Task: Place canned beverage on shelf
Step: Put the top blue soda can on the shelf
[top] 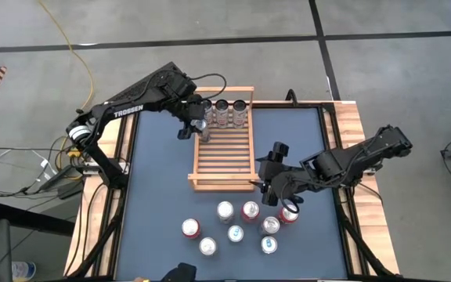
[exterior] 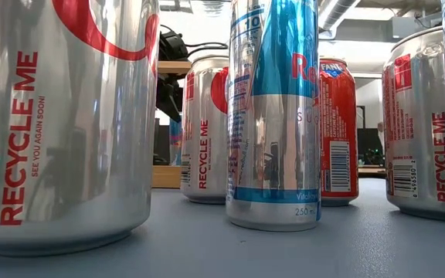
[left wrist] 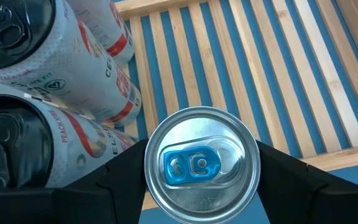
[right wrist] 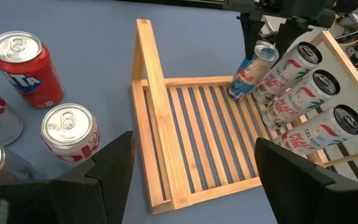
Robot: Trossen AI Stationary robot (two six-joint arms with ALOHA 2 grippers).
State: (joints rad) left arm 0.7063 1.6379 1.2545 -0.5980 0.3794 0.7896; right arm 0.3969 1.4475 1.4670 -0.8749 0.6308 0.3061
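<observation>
Eight loose cans (top: 225,209) on blue-grey tabletop (top: 155,188), concrete floor (top: 398,63) beyond.

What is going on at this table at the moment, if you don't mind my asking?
The left gripper is shut on a slim blue-tabbed can, holding it over the wooden shelf beside three white cans lined up along the far rail. The right gripper is open and empty, near the shelf's near end. More loose cans stand on the blue table, waiting.
</observation>
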